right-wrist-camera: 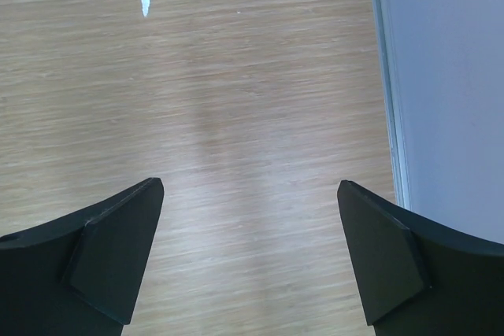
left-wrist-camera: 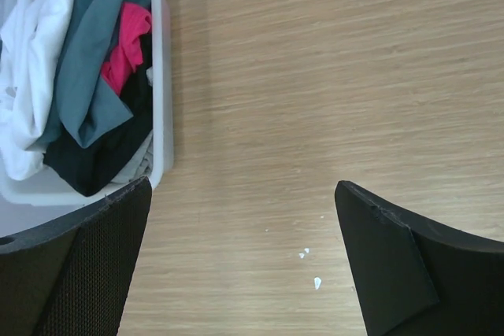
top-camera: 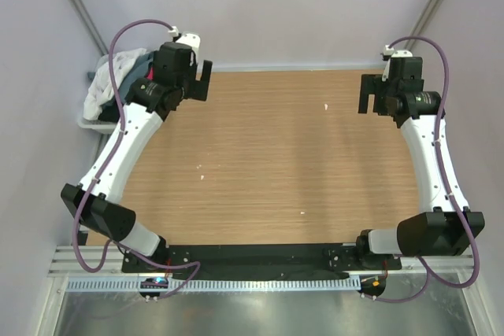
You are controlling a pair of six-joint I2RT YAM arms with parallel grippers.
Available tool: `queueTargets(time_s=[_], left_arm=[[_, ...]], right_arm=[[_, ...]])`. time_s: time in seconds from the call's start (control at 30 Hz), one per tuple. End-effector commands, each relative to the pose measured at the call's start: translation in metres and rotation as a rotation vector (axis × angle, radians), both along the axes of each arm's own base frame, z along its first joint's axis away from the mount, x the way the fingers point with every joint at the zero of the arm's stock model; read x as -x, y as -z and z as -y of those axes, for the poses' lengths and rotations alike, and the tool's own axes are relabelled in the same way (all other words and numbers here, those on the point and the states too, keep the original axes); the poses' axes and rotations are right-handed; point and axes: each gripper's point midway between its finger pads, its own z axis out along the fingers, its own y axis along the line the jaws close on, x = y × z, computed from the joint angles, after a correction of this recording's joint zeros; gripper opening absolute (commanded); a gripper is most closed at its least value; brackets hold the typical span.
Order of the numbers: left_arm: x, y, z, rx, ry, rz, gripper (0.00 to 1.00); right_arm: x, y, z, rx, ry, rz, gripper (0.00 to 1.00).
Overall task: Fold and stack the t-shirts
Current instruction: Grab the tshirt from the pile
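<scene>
Several t-shirts lie heaped in a white basket (left-wrist-camera: 163, 76) at the table's back left: a white one (left-wrist-camera: 31, 53), a grey-teal one (left-wrist-camera: 87, 68), a pink-red one (left-wrist-camera: 126, 41) and a black one (left-wrist-camera: 102, 155). The heap also shows in the top view (top-camera: 106, 88). My left gripper (top-camera: 201, 80) hovers over the table just right of the basket, open and empty (left-wrist-camera: 242, 190). My right gripper (top-camera: 366, 92) is at the back right, open and empty over bare wood (right-wrist-camera: 250, 186).
The wooden table (top-camera: 276, 155) has small white specks (left-wrist-camera: 316, 282) on it. Grey walls (right-wrist-camera: 449, 76) close in the back and both sides. A metal strip (right-wrist-camera: 386, 76) runs along the table's right edge.
</scene>
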Motion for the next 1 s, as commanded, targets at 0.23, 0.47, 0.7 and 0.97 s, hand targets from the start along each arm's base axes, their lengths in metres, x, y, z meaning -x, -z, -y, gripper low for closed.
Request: queueTargets(time_s=[0.23,0.47,0.7,0.97], left_arm=[[0.043,0.020,-0.028,0.000,-0.006,-0.070,1.00],[0.032,0.007,-0.086,-0.031,-0.038,-0.046,1.00],[0.000,0.011,-0.139,-0.144,-0.124,-0.019,1.00],[-0.050,0.048,-0.183,-0.086,-0.202,-0.188,0.83]], right_arm=[[0.015,-0.007,-0.021,0.008,-0.198,0.013,1.00],[-0.018,0.010,-0.063,-0.159,-0.350,0.027,1.00],[-0.061,0.042,-0.079,-0.235,-0.390,0.038,1.00],[-0.096,0.062,-0.083,-0.297,-0.357,0.004,1.00]])
